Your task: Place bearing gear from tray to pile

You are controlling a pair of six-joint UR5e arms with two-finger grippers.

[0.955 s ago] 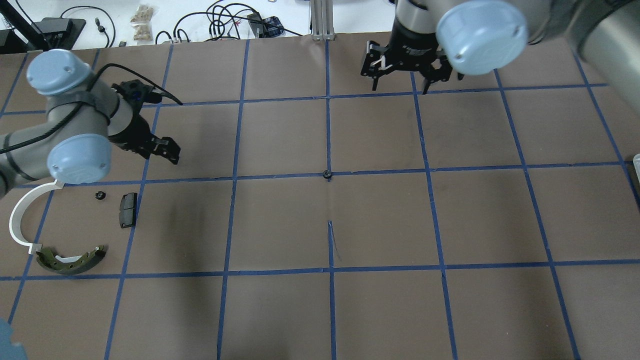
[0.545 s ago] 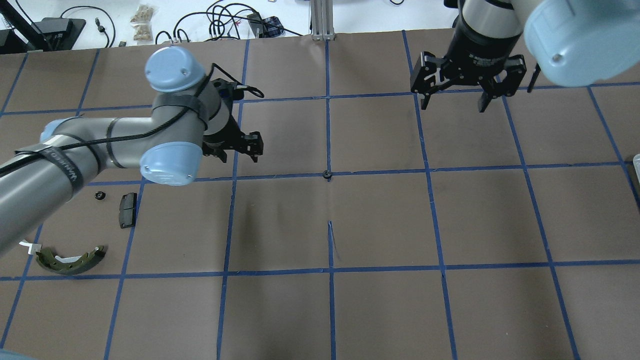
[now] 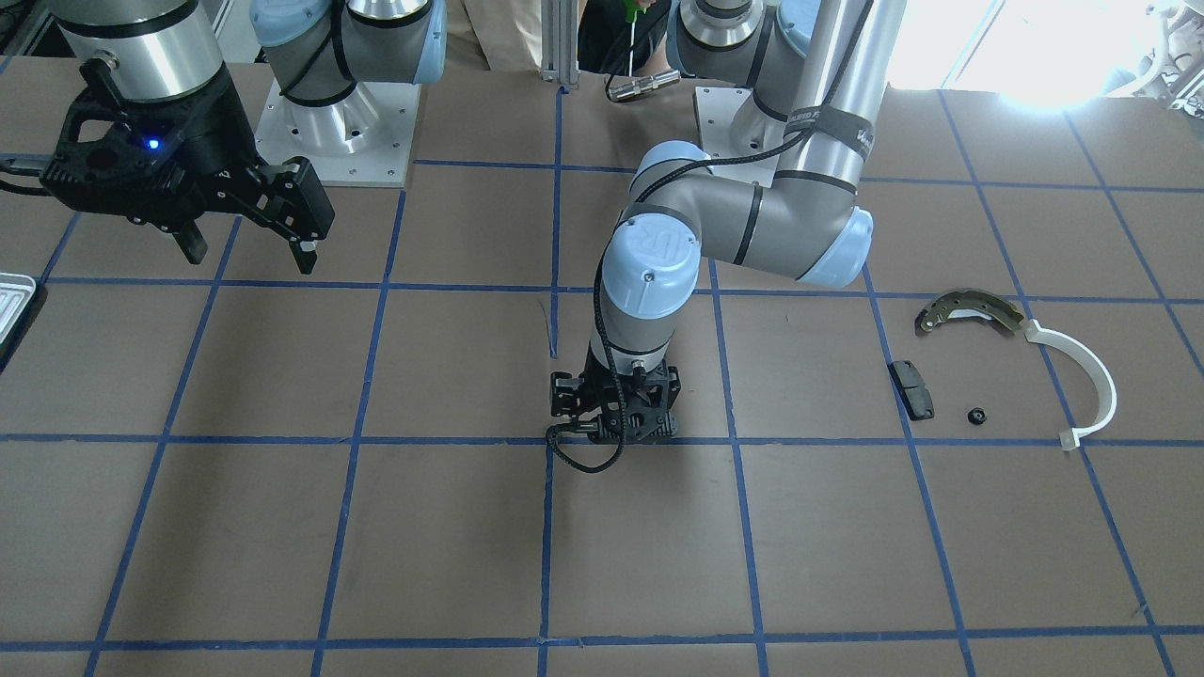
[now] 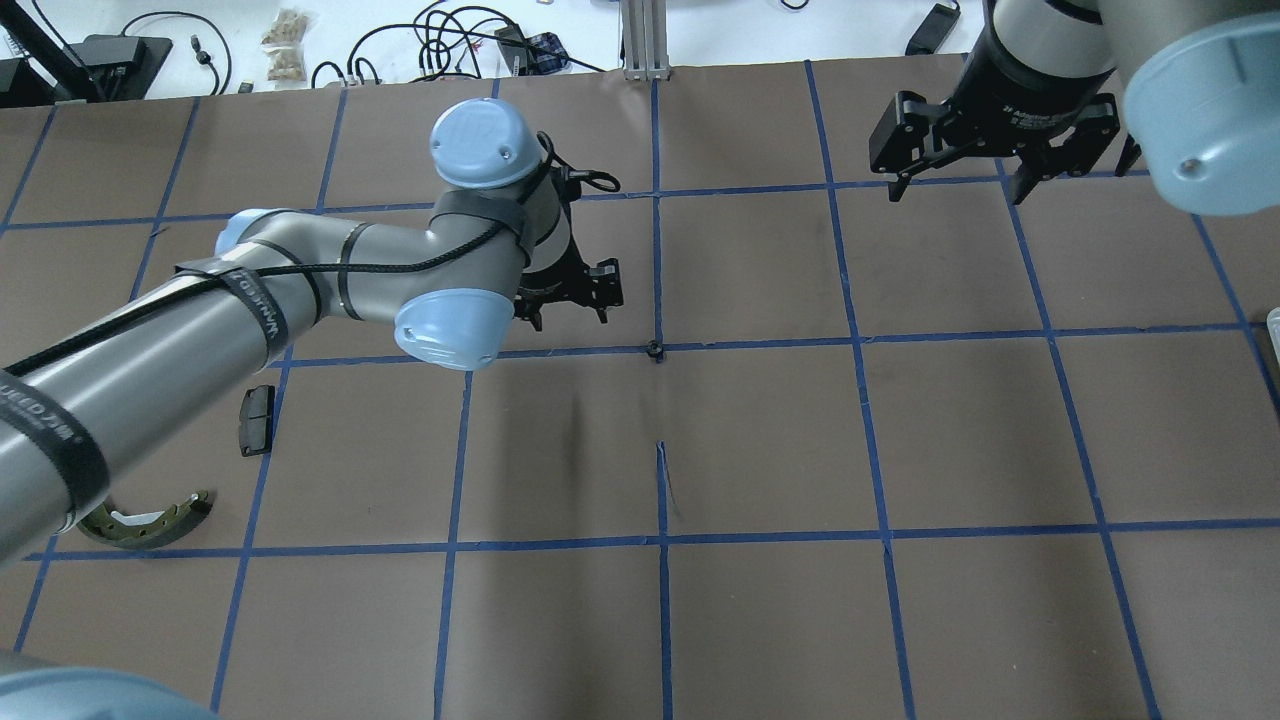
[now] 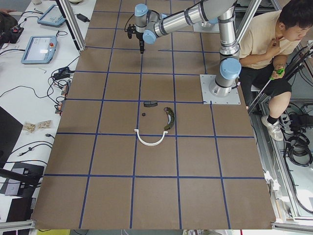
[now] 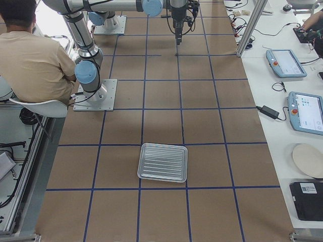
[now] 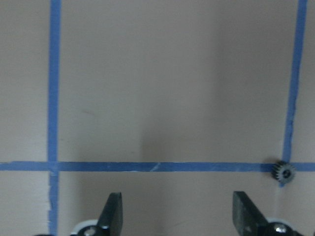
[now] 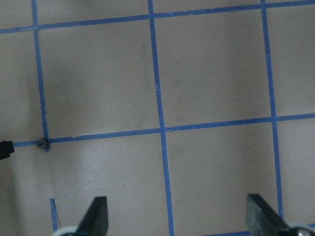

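Note:
A small black bearing gear (image 4: pixel 654 349) lies on a tape crossing at the table's middle; it also shows in the left wrist view (image 7: pixel 284 171) and the right wrist view (image 8: pixel 43 143). My left gripper (image 4: pixel 570 303) is open and empty, low over the table just left of the gear, which sits outside its right finger (image 7: pixel 244 211). My right gripper (image 4: pixel 957 185) is open and empty, high at the far right. The tray (image 6: pixel 163 162) is empty. The pile holds a brake shoe (image 3: pixel 969 310), a white half-ring (image 3: pixel 1091 376), a black pad (image 3: pixel 912 388) and another small gear (image 3: pixel 977 415).
The tray's edge (image 3: pixel 14 296) shows at the table's end on my right. A seated person (image 5: pixel 266 44) is behind the robot bases. Cables, tablets and a plate (image 6: pixel 308 160) lie on the white bench beyond the far edge.
My left arm has swung from beside the pile to the table's middle, close to the gear. My right arm has moved further to my right. Both grippers have stayed open.

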